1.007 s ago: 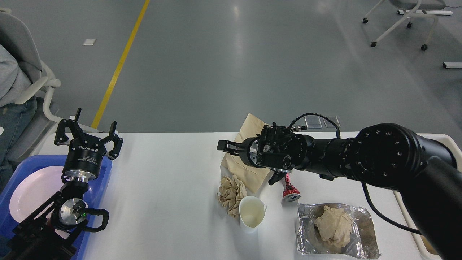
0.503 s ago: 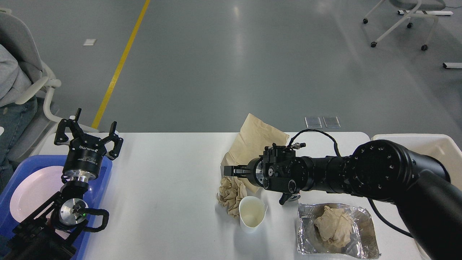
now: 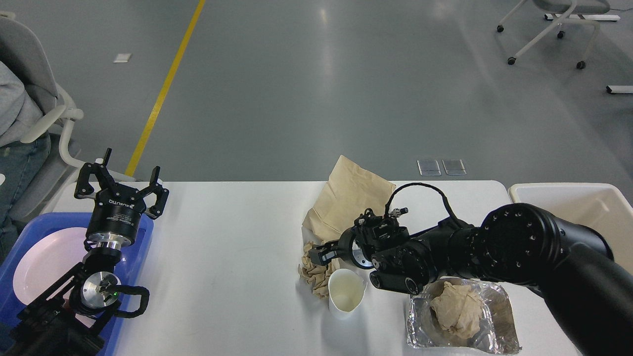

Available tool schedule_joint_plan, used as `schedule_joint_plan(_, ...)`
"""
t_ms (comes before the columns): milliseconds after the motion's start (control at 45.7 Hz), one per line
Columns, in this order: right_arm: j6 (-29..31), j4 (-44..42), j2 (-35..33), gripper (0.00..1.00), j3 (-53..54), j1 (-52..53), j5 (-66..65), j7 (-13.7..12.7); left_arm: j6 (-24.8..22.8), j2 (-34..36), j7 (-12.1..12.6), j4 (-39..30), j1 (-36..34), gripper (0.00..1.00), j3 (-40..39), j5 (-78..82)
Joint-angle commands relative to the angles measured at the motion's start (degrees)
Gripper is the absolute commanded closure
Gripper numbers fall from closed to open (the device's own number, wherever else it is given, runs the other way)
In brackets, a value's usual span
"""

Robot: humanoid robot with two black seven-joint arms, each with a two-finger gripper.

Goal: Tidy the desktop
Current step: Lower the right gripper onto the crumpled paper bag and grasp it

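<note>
While over the desktop (image 3: 237, 257):
right gripper (image 3: 316, 255): jaws apart, at crumpled napkin (image 3: 310, 272)
left gripper (image 3: 121, 188): jaws apart, empty

A blue tray (image 3: 143, 232) sits at the left with a white plate (image 3: 44, 257) in it. Mid-scene lies a flat brown paper bag (image 3: 348, 198), and near its front edge a crumpled brown napkin (image 3: 309, 272) rests just beside a white paper cup (image 3: 344, 292). To the right, a sheet of foil (image 3: 497, 321) holds another paper wad (image 3: 457, 309). A cream bin (image 3: 593, 202) stands at the far right. Beyond, a yellow line (image 3: 165, 84) crosses the grey floor, and a wheeled chair (image 3: 549, 29) stands at the back.
</note>
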Motion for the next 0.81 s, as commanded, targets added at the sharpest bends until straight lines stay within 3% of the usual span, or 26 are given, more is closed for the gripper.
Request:
schedule_joint_plan(0,-0.35,0.06,-0.21,0.09,0.23,-1.09,-1.38,-0.1,0.0,0.0,0.0,0.0,0.0,0.04,0.05,-0.01)
schedule_joint_plan(197,-1.05,-5.21,-0.65,0.09,0.23,-3.73,-1.2,-0.1,0.0,0.0,0.0,0.0,0.0,0.04,-0.04,-0.01)
schedule_joint_plan(481,-1.05,-4.16,-0.65,0.11,0.32,-3.99,-1.29,-0.1,0.0,0.0,0.0,0.0,0.0,0.04,-0.04,-0.01)
schedule_joint_plan(744,-0.61,-3.28,-0.21,0.86,0.32,-5.05,-0.58,-0.27,0.0,0.0,0.0,0.0,0.0,0.04,-0.04,-0.01)
schedule_joint_plan(788,-0.52,-3.28,-0.21,0.92,0.32,-4.96,-0.32,-0.27,0.0,0.0,0.0,0.0,0.0,0.04,-0.04,-0.01)
